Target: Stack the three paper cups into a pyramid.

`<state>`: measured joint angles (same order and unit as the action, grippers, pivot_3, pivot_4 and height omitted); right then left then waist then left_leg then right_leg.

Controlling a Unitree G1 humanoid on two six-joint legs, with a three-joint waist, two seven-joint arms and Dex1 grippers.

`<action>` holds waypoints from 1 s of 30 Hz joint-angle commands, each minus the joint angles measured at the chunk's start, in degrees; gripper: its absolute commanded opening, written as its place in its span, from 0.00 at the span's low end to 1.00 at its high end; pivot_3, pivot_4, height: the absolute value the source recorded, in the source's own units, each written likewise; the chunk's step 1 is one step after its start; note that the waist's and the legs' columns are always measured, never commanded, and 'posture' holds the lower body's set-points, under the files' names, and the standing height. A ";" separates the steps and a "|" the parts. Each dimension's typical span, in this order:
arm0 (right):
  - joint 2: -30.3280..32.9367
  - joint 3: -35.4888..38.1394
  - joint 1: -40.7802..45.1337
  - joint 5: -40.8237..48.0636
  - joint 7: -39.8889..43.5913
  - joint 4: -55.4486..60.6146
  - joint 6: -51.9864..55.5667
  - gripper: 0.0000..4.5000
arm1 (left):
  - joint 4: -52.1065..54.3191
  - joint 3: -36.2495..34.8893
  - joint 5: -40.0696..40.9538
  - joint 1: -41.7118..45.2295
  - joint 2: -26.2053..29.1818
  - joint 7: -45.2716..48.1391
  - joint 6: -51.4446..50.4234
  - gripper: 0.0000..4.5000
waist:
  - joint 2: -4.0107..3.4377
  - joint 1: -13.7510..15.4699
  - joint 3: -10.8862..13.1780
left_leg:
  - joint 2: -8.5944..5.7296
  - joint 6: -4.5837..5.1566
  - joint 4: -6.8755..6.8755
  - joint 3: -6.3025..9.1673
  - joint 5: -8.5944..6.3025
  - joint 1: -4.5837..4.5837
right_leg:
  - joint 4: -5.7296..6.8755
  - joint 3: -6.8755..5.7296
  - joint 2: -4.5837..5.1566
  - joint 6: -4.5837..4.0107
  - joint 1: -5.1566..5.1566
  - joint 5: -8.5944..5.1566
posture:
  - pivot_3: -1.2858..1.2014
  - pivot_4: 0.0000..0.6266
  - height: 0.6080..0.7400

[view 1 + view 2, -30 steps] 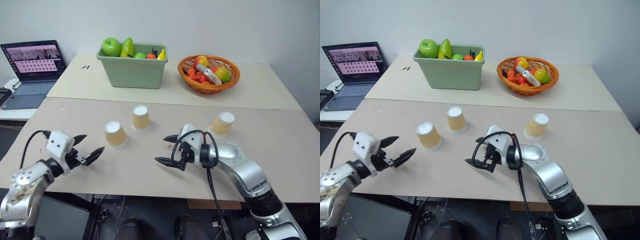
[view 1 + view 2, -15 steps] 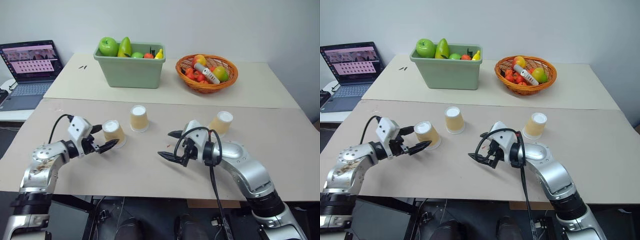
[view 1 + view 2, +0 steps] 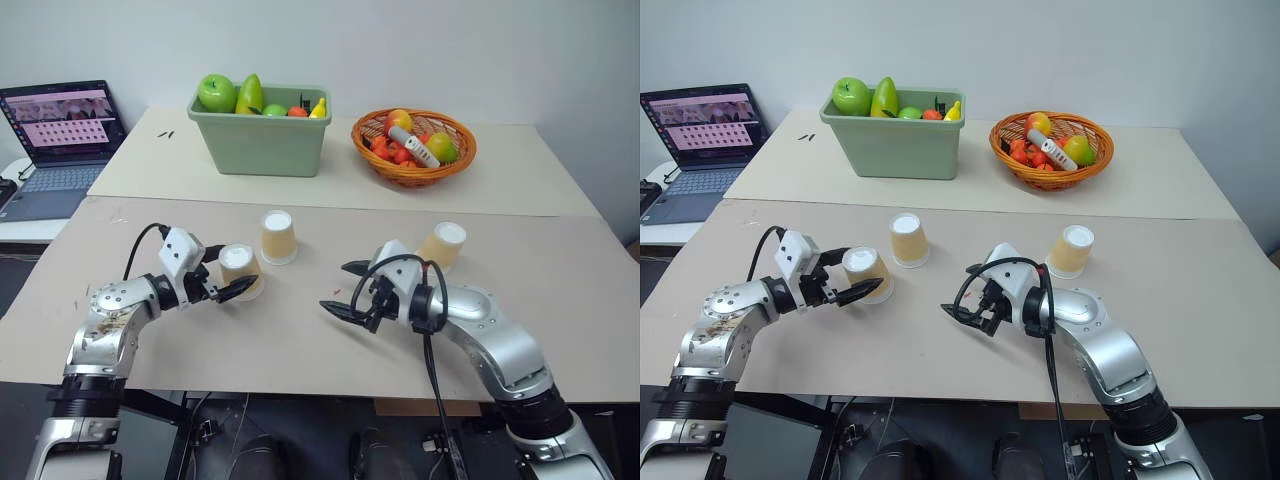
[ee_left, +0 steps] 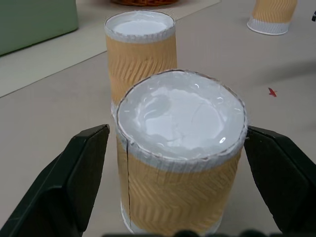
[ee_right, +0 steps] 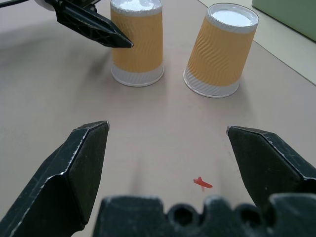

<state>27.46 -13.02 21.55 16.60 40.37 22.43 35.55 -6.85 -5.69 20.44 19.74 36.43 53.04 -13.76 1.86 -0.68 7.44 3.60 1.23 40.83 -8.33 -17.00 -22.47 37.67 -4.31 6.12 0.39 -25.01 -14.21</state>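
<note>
Now my left gripper (image 3: 228, 278) has slid in around the nearest cup (image 3: 240, 271), fingers wide and not yet clamped; my right gripper (image 3: 345, 289) waits open. Stacking hasn't begun.

No text, label, brand or number can be read anywhere. The laptop (image 3: 62, 130) at the far left, well beyond the left pincer (image 3: 228, 273), shows a pink screen with rows of small tiles, too small to make out. The only sign is a small red mark (image 5: 201, 183) on the counter (image 5: 163, 123), lying just ahead of the right pincer (image 5: 168, 148), between its two fingers.
</note>
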 commanded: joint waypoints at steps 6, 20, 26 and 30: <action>-0.14 0.07 0.26 -0.34 -0.14 0.85 -0.65 1.00 | 3.70 -1.63 1.37 0.36 -0.51 -1.18 -0.27 0.85 | 0.00 -0.02 0.00 | 0.00 0.00 0.00 0.00 0.00 0.00 | 0.00 0.00 0.00 0.00 0.00 0.00 | 0.52 0.24 0.75; -0.48 0.30 0.13 -0.64 -0.58 0.50 -0.52 1.00 | 8.31 0.35 2.90 3.23 -2.36 -2.48 -4.58 0.57 | 0.00 0.04 0.00 | 0.00 0.00 0.00 0.00 0.00 0.00 | 0.00 0.00 0.00 0.00 0.00 0.00 | 0.52 0.24 0.75; -0.65 -0.01 0.61 -1.49 -1.25 -0.20 -0.76 1.00 | 13.66 4.55 4.92 8.79 -5.42 -1.04 -8.38 0.57 | 0.02 0.52 0.01 | -0.04 0.00 0.07 0.04 0.00 -0.06 | 0.00 -0.01 0.00 0.01 0.01 0.00 | 0.52 0.24 0.75; -1.13 0.61 0.67 -2.22 -2.29 -0.47 -0.81 1.00 | 12.97 8.91 3.91 10.99 -6.68 1.47 -8.69 0.57 | 0.01 0.56 0.01 | -0.04 0.00 0.07 0.03 0.01 -0.05 | 0.01 -0.02 -0.02 0.01 0.01 0.00 | 0.52 0.24 0.75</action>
<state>26.56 -13.24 21.52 14.61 38.78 20.71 35.54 5.00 1.50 24.64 29.71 29.96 53.09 -22.68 1.87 -0.12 7.44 3.55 1.23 40.90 -8.30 -16.99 -22.52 37.67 -4.32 6.10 0.40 -25.00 -14.20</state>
